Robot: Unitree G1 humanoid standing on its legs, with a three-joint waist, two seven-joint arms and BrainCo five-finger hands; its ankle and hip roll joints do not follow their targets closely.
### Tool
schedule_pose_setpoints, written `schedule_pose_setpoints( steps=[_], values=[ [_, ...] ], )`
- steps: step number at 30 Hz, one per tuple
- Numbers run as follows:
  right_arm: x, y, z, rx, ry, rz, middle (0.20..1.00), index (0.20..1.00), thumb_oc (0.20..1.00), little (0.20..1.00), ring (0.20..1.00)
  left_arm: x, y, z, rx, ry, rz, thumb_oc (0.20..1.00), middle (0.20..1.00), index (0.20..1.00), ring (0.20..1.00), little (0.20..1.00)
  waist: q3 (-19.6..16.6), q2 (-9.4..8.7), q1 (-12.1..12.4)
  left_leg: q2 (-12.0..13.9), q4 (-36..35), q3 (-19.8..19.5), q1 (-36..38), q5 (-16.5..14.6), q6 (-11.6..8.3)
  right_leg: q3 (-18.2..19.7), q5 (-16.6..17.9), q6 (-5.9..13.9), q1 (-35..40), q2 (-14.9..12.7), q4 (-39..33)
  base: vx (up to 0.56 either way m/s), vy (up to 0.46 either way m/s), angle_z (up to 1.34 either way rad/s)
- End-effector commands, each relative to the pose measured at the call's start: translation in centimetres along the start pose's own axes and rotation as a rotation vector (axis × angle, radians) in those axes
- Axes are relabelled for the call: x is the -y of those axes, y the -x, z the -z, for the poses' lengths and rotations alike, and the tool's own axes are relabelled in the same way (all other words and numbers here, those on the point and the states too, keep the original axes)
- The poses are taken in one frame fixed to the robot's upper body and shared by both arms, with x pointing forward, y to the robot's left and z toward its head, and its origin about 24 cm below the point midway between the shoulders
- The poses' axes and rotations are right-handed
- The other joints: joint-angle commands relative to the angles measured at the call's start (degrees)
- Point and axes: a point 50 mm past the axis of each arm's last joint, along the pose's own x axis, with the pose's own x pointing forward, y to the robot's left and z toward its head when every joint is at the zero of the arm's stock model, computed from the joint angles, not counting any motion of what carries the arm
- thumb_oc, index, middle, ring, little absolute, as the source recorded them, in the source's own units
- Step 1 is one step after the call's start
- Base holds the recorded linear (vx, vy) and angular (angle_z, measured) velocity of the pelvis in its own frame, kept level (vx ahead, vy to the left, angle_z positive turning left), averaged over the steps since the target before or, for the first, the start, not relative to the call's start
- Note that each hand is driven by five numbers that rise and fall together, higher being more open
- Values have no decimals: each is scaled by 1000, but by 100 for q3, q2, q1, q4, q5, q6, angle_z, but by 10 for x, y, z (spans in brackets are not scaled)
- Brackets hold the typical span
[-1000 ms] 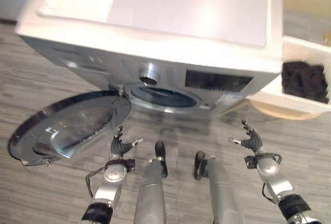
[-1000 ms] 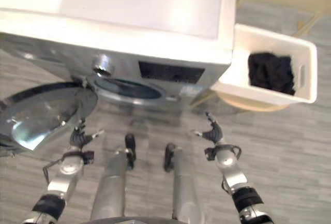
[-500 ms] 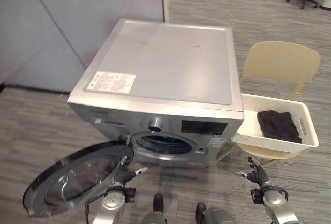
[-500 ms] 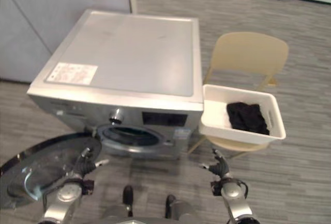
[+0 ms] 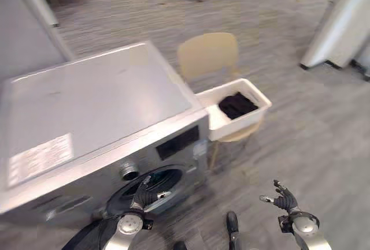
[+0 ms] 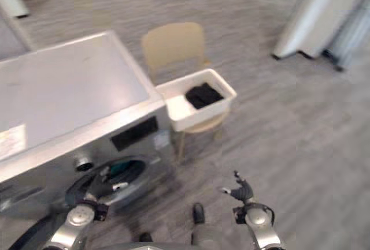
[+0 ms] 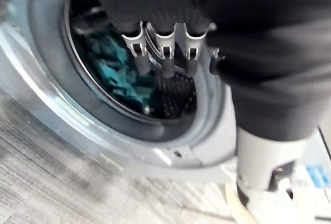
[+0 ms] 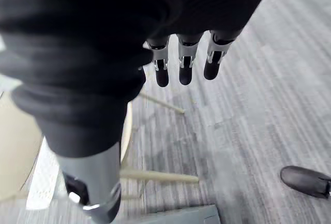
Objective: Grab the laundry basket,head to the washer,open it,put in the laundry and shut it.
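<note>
L hand (image 5: 143,195) at lower left, fingers loosely spread, empty, before washer (image 5: 92,129) opening w/ teal cloth (image 7: 121,76) inside; R hand (image 5: 281,199) lower right, relaxed, empty, over floor; laundry basket (image 5: 234,108) w/ dark clothes (image 5: 237,104) sat on chair (image 5: 208,56), centre-right.

the grey plank floor (image 5: 324,140) carried the washer (image 5: 92,134) and, just beside it, a tan chair (image 5: 208,56). on the chair's seat sat a white laundry basket (image 5: 254,114) holding dark laundry (image 5: 237,104).
</note>
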Motion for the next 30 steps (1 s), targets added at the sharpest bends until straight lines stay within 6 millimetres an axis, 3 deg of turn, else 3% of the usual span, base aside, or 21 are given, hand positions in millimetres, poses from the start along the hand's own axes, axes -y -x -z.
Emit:
schedule_pose_setpoints(
  steps=[1,2,3,7,8,9,10,11,13,14,15,16,17,19,21,23,27,30],
  values=[
    [13,-7,-32,139,43,39,1000,1000,1000,1000,1000,4,-9,-40,169,-46,25,1000,1000,1000,1000,1000,249,127,297,117,484,-899,194,-636,144,-991,107,300,293,-209,283,79,-99,-177],
    [13,-7,-32,139,43,39,1000,1000,1000,1000,1000,4,-9,-40,169,-46,25,1000,1000,1000,1000,1000,248,126,296,116,484,-900,193,-636,145,-990,102,301,288,-212,292,17,-134,-147],
    [12,-7,-32,137,64,29,1000,1000,1000,1000,1000,3,-10,-39,161,-58,35,1000,1000,1000,1000,1000,239,148,339,192,557,-593,249,-686,130,-1659,36,252,367,-500,502,81,-191,-79],
    [12,-2,-24,114,83,16,1000,1000,1000,1000,1000,8,-9,-30,127,-67,54,1000,1000,1000,1000,1000,229,160,231,398,1231,-362,314,-943,85,-1415,-188,135,395,-393,498,171,-243,-87],
    [17,-3,-27,130,105,29,1000,1000,1000,1000,1000,13,-10,-29,123,-42,55,1000,1000,1000,1000,1000,374,226,278,703,2270,-716,0,-444,-115,-1179,-350,-39,502,-132,375,155,-263,-46],
    [20,-3,-28,133,112,33,1000,1000,1000,1000,1000,16,-11,-29,125,-33,61,1000,1000,1000,1000,1000,436,237,337,752,2675,-1083,-278,-393,-156,-1107,-410,-129,590,-7,256,202,-316,-57],
    [20,-3,-29,135,119,29,1000,1000,1000,1000,1000,19,-11,-29,126,-32,67,1000,1000,1000,1000,1000,502,225,417,540,2954,-1554,-586,-474,-128,-987,-455,-202,673,83,182,156,-177,-94],
    [21,-3,-30,141,118,33,1000,1000,1000,1000,1000,22,-11,-29,129,-35,74,1000,1000,1000,1000,1000,552,192,489,281,2919,-1940,-896,-678,-61,-848,-483,-195,764,150,77,129,-101,-126],
    [22,-3,-29,139,115,35,1000,1000,1000,1000,1000,24,-11,-28,126,-36,83,1000,1000,1000,1000,1000,560,171,506,200,2811,-2055,-1022,-781,-23,-791,-485,-162,833,166,-1,158,-54,-126],
    [23,-2,-28,139,113,37,1000,1000,1000,1000,1000,27,-11,-27,121,-36,89,1000,1000,1000,1000,1000,594,124,582,-49,2461,-2209,-1257,-906,39,-592,-506,-127,972,220,-161,185,-52,-60],
    [24,-3,-28,136,114,43,1000,1000,1000,1000,1000,28,-12,-28,123,-41,90,1000,1000,1000,1000,1000,646,66,619,-219,2299,-2249,-1524,-622,70,-551,-407,-171,984,220,-211,146,-31,-20],
    [24,-3,-28,137,113,43,1000,1000,1000,1000,1000,28,-12,-28,123,-41,90,1000,1000,1000,1000,1000,639,59,616,-227,2284,-2250,-1526,-610,71,-553,-406,-170,977,214,-213,155,5,-6],
    [24,-3,-26,127,114,48,1000,1000,1000,1000,1000,29,-12,-28,126,-48,96,1000,1000,1000,1000,1000,658,129,712,-324,1624,-2374,-1685,-121,-5,-406,-457,-156,1162,393,-348,249,21,-11],
    [25,-4,-24,117,118,54,1000,1000,1000,1000,1000,28,-13,-30,128,-47,94,1000,1000,1000,1000,1000,688,220,811,-365,1027,-2333,-1800,344,-92,-295,-535,-151,1336,552,-402,310,45,-18],
    [27,-4,-23,111,121,63,1000,1000,1000,1000,1000,30,-12,-29,125,-43,99,1000,1000,1000,1000,1000,656,243,844,-364,676,-2164,-1867,453,-168,-216,-694,-100,1579,630,-482,364,76,-20],
    [26,-5,-24,112,130,58,1000,1000,1000,1000,1000,29,-12,-27,116,-34,93,1000,1000,1000,1000,1000,638,278,912,-295,490,-1967,-1854,613,-78,-130,-769,-75,1708,700,-451,402,157,-29],
    [14,-6,-24,110,124,15,1000,1000,1000,1000,1000,25,-9,-21,94,-12,69,1000,1000,1000,1000,1000,465,19,1021,-312,827,-1985,-1749,425,150,40,-951,65,1993,473,-243,369,164,-43],
    [6,-8,-29,129,119,-14,1000,1000,1000,1000,1000,12,-8,-20,94,-14,35,1000,1000,1000,1000,1000,453,-115,1158,-406,970,-2019,-1645,185,350,67,-892,241,1737,245,658,229,115,-15]
  ],
)
